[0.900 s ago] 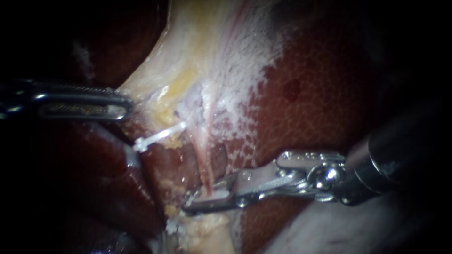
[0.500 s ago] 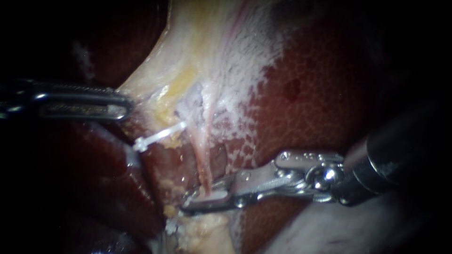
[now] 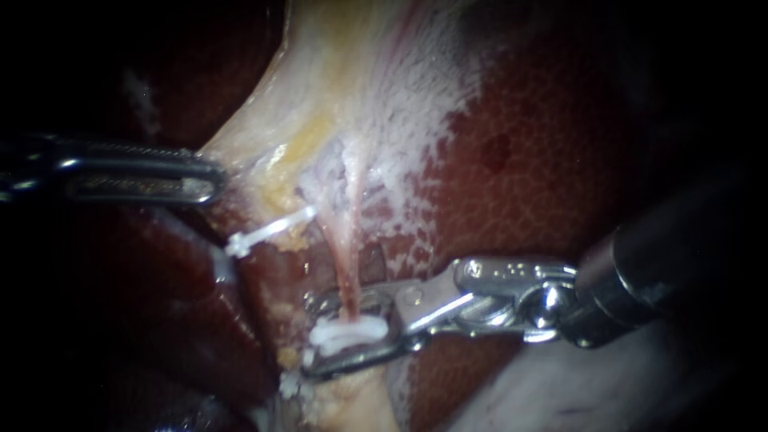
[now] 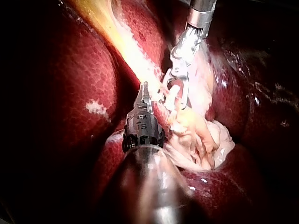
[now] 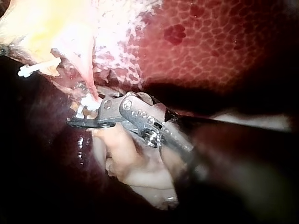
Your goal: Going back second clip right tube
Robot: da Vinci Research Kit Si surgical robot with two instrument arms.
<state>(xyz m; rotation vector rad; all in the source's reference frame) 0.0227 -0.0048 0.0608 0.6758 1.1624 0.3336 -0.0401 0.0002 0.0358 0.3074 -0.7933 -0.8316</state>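
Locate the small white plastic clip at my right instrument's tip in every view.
Endoscope view: small white plastic clip low centre, across the thin pink tube.
Left wrist view: clip ahead of my left instrument, beside my right instrument.
Right wrist view: clip on the tube.
Landmark: right instrument.

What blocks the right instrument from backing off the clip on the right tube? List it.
Nothing visible does. The right instrument has its jaws open around the clip on the right tube. Its way back along its shaft runs over bare liver, and the left instrument sits well apart, beyond the tube.
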